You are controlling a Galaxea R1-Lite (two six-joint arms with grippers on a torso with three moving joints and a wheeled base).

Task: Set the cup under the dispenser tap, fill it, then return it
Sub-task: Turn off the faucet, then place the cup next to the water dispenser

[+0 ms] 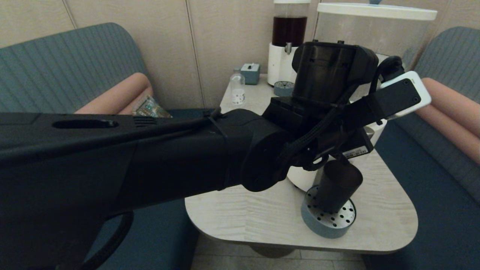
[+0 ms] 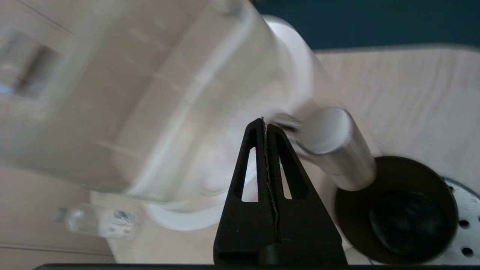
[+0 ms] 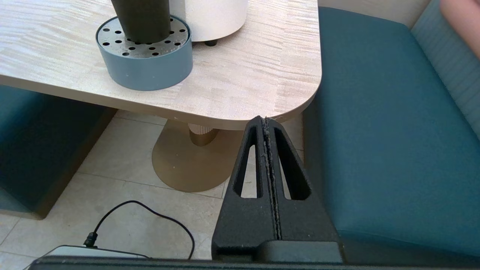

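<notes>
The black cup stands upright on a round blue drip tray in front of the big white-based dispenser. In the left wrist view the steel tap slants down over the cup's open mouth. My left gripper is shut and holds nothing. Its tips sit at the top of the tap, beside a blurred part of it, and I cannot tell whether they touch. In the head view my left arm hides the tap. My right gripper is shut and empty, low beside the table's front corner.
At the back of the table stand a dark-liquid dispenser, a small clear bottle, a small blue-grey box and a second drip tray. Teal benches flank the table. A black cable lies on the floor.
</notes>
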